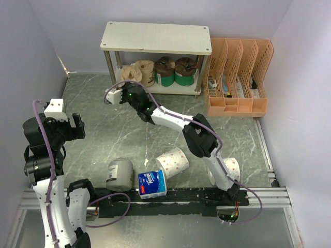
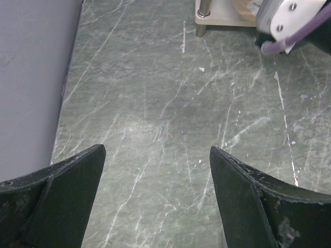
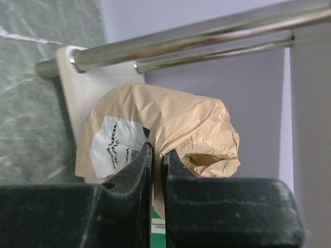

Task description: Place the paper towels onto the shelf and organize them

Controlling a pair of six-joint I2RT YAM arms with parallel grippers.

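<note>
The shelf [image 1: 155,37] stands at the back. Its lower board carries two tan kraft paper towels [image 1: 146,71] and two brown-and-green ones [image 1: 175,71]. My right gripper [image 1: 125,84] reaches to the shelf's left front. In the right wrist view it [image 3: 156,150] is shut, pinching the crumpled wrapper of the left tan roll [image 3: 191,119], which lies on the lower board [image 3: 77,93]. My left gripper [image 1: 77,127] hangs at the left and is open [image 2: 158,170] over bare floor, holding nothing. On the floor in front lie a grey roll [image 1: 120,173], a blue-and-white pack [image 1: 152,184] and two white dotted rolls [image 1: 172,161].
An orange perforated file organizer [image 1: 238,77] stands right of the shelf. A shelf leg and board corner [image 2: 204,15] show at the top of the left wrist view, beside part of the right arm [image 2: 289,20]. Grey walls close in the left, right and back sides.
</note>
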